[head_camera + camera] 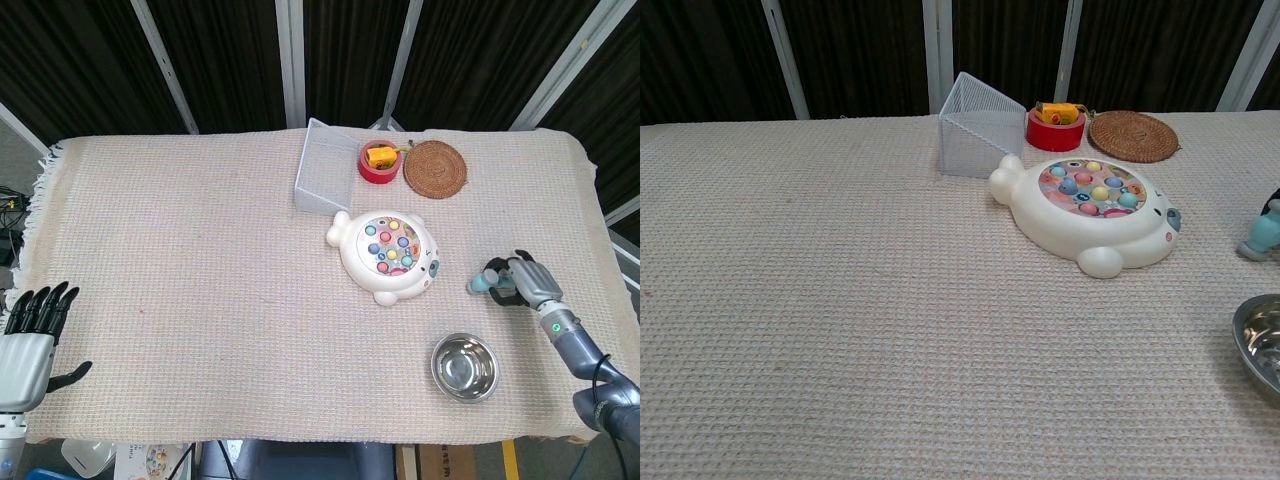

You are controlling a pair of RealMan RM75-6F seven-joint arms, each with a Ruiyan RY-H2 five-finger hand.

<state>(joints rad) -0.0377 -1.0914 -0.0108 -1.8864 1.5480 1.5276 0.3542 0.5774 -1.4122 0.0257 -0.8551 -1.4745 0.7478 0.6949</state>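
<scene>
Right hand [524,281] around teal toy [481,285] (beside steel bowl [465,367])

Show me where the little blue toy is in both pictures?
Head view: the small blue toy lies right of centre, in the right hand.
Chest view: it sits at the far right edge.
Shared landmark: the white fishing game, just to its left.
</scene>
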